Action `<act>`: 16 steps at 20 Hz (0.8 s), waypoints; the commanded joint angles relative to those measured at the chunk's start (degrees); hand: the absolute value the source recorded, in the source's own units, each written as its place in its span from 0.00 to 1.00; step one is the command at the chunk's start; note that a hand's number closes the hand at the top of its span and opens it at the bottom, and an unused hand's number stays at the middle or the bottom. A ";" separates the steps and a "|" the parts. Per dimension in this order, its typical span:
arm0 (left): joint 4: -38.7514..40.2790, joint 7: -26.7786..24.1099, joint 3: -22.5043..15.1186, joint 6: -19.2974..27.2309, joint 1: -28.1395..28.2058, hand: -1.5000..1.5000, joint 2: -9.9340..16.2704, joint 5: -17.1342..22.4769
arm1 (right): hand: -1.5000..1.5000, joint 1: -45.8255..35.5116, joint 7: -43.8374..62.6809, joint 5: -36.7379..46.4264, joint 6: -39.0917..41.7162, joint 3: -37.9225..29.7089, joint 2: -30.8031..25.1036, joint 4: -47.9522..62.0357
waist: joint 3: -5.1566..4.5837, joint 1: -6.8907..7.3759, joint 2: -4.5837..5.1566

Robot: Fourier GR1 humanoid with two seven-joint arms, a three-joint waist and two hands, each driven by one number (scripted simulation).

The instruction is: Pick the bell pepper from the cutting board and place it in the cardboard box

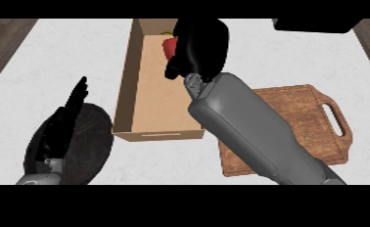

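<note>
Table (65, 50): pale marbled top; bare stretches at 10 o'clock and at 2 o'clock, a narrower bare strip between the box and the board. Dark strips show along the far left and far right edges.

Cardboard box (145, 99): long, open-topped, running from 12 o'clock down toward centre; near short wall has a slot handle. Its right wall is covered by the right forearm and hand. Interior floor shows bare in the near half.

Cutting board (303, 118): brown wood, handle cut-out on its right, at 4 o'clock, just beside the box. Its left part is hidden under the forearm; nothing shows on its visible surface.

Right hand (198, 45): black, over the far end of the box at 12 o'clock, fingers curled downward round the bell pepper. Grey forearm comes in from 5 o'clock, crossing the board diagonally.

Bell pepper (169, 48): red, only a sliver shows at the hand's left edge, inside the box's outline near its far end; whether it touches the box floor cannot be told.

Left hand (69, 111): at 8 o'clock, fingers straight and pressed together, pointing up-screen, resting over a dark round plate (98, 138).

Dark object (314, 24): at 1 o'clock, cut off by the top edge; kind unclear.
</note>
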 commanded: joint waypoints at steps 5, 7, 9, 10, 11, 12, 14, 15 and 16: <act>-0.78 0.36 -0.35 -0.83 0.07 0.50 0.09 0.19 | 1.00 -4.69 1.82 -8.13 -13.28 -3.77 0.46 19.71 | 0.04 1.28 0.50; 0.61 0.25 -0.90 0.29 -1.88 0.50 -1.16 -0.49 | 0.00 -6.48 0.01 -10.15 -15.36 -5.89 0.46 24.00 | 0.03 1.38 0.80; 5.09 -2.46 -0.11 1.48 -2.39 0.50 -1.90 -0.81 | 0.00 -4.54 -0.83 -11.31 -20.43 -1.56 0.46 25.44 | -0.01 0.64 0.60; 2.22 -2.92 -0.99 0.69 -0.52 0.50 -1.15 -1.24 | 0.00 -8.66 -0.65 -12.34 -20.51 -2.75 0.46 28.28 | 0.00 1.98 0.62; 1.32 0.52 -0.11 -1.18 -2.91 0.50 -0.52 0.85 | 0.00 -7.85 -2.39 -13.39 -22.72 -2.16 0.46 30.12 | 0.03 2.42 0.80; 2.68 2.05 0.23 -0.36 -7.21 0.50 0.05 -0.37 | 0.00 -5.91 -4.71 -14.13 -25.51 -1.71 0.46 30.04 | 0.07 1.42 0.86; 3.62 -0.67 0.37 -0.74 -3.97 0.50 -0.11 0.16 | 0.00 -7.09 -6.07 -14.96 -30.05 -2.66 0.46 31.41 | 0.04 1.65 0.80; 3.25 -1.86 0.73 -1.63 -2.42 0.50 0.59 0.79 | 0.00 -7.47 -7.32 -15.46 -32.37 -2.71 0.46 31.74 | 0.04 2.18 0.81; 2.57 -0.05 -0.52 0.06 -3.20 0.50 -1.09 -0.50 | 0.00 -8.03 -8.70 -14.69 -35.09 -5.37 0.46 32.14 | 0.10 1.42 0.81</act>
